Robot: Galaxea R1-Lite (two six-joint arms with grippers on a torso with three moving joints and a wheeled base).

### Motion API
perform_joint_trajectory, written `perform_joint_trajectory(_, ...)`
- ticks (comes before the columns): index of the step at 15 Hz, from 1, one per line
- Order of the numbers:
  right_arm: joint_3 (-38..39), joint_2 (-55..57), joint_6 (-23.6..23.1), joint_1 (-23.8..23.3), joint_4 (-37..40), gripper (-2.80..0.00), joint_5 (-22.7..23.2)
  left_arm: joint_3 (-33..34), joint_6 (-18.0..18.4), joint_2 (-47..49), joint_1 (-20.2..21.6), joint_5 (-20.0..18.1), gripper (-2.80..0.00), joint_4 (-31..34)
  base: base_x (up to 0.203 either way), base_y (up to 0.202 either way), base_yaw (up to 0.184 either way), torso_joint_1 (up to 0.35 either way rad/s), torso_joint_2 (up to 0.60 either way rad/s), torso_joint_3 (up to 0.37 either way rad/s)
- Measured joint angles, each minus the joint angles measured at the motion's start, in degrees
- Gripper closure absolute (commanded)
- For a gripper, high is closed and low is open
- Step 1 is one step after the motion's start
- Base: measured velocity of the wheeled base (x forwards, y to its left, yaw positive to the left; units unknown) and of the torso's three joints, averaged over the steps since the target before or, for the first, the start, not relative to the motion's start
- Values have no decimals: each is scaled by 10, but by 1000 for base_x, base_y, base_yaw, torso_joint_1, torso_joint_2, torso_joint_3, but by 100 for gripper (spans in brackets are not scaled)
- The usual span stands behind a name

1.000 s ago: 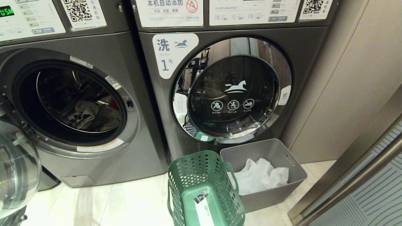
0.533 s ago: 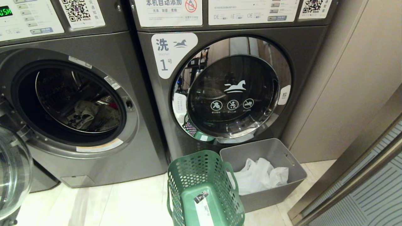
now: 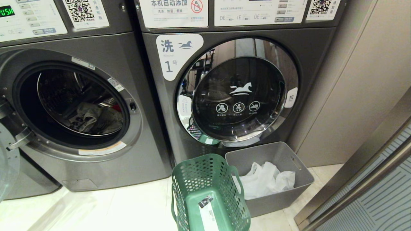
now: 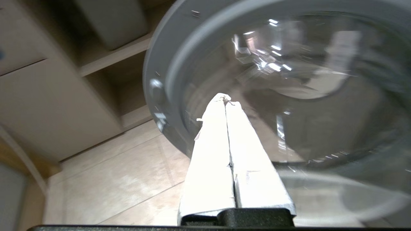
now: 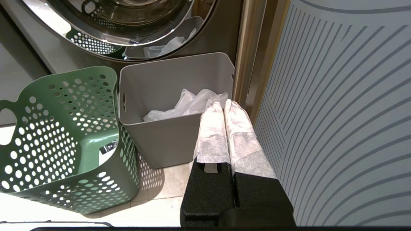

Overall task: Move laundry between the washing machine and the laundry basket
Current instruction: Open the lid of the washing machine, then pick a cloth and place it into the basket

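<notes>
Swung further out since a second ago, the open machine's glass door (image 3: 5, 166) now shows only as a sliver at the lower left edge of the head view, where it earlier filled much of that corner; everything else sits as it did. In the head view the washing machine (image 3: 74, 106) with the open mouth takes the left half of the frame, and the laundry (image 3: 96, 119) lies in a crumpled grey-green heap with a hint of red at the bottom of its drum. The machine marked "1" (image 3: 237, 89) stands shut at centre. The laundry basket (image 3: 205, 189) stands at lower centre, just beside the grey bin (image 3: 276, 173) holding white plastic. Neither arm appears here.

In the left wrist view the left gripper (image 4: 226, 99) has its white-wrapped fingers pressed together, empty, their tip at frame centre against or just before the door's glass; contact cannot be told. No laundry shows there.

In the right wrist view the right gripper (image 5: 223, 103) is likewise closed on nothing, at lower centre, over the bin's near wall, with the basket well apart at left.
</notes>
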Motion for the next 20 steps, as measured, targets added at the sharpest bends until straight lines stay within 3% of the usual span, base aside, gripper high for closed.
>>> perform_joint_trajectory(1,0,0,0,0,0,0,0,21,-12,-26,-23,-13,0,0,0,0,0,0,0,0)
perform_joint_trajectory(3,0,0,0,0,0,0,0,77,-48,-95,-116,-31,0,0,0,0,0,0,0,0)
perform_joint_trajectory(5,0,0,0,0,0,0,0,152,-77,-176,-257,-23,0,9,0,0,0,0,0,0)
perform_joint_trajectory(8,0,0,0,0,0,0,0,304,-101,-309,-493,24,0,26,0,0,0,0,0,0)
perform_joint_trajectory(10,0,0,0,0,0,0,0,433,-109,-405,-609,47,0,32,0,0,0,0,0,0)
perform_joint_trajectory(12,0,0,0,0,0,0,0,547,-112,-504,-670,53,0,38,0,0,0,0,0,0)
perform_joint_trajectory(15,0,0,0,0,0,0,0,672,-94,-648,-711,45,0,53,0,0,0,0,0,0)
perform_joint_trajectory(18,0,0,0,0,0,0,0,716,-70,-771,-725,65,0,113,0,0,0,0,0,0)
perform_joint_trajectory(20,0,0,0,0,0,0,0,720,-61,-794,-726,84,0,123,0,0,0,0,0,0)
